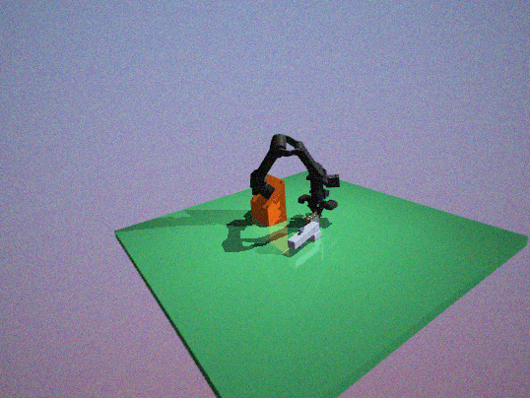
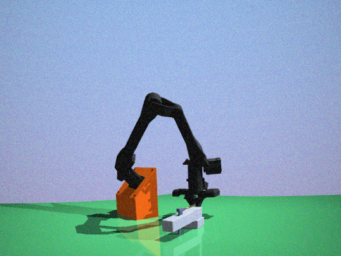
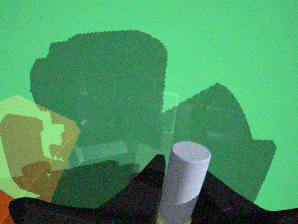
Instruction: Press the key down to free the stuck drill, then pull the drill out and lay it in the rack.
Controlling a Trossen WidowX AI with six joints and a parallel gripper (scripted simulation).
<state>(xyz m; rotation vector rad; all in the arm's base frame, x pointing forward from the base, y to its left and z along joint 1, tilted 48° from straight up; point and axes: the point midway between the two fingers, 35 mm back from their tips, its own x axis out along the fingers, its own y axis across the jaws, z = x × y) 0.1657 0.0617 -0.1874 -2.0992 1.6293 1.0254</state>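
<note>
My gripper (image 1: pixel 317 213) (image 2: pixel 196 204) (image 3: pixel 171 162) is shut on the drill and points down, low behind the far end of the light grey bar. The drill (image 1: pixel 311 216) (image 2: pixel 191 208) (image 3: pixel 189 172) shows a pale grey cylinder in the wrist view and a thin golden part in the top and exterior views. The light grey bar (image 1: pixel 302 238) (image 2: pixel 183 218) carries a dark blue key (image 1: pixel 300 231) (image 2: pixel 180 211) upright through it. The bar partly hides the fingertips and drill, so I cannot tell whether they touch it. I cannot make out which part is the rack.
A lower grey block (image 2: pixel 198 222) adjoins the bar's far end. The orange base (image 1: pixel 277 202) (image 2: pixel 147 203) (image 3: pixel 4 209) stands to the left of the gripper. The green floor (image 1: pixel 236 305) (image 2: pixel 47 231) (image 3: pixel 240 45) carries shadows and faint reflections.
</note>
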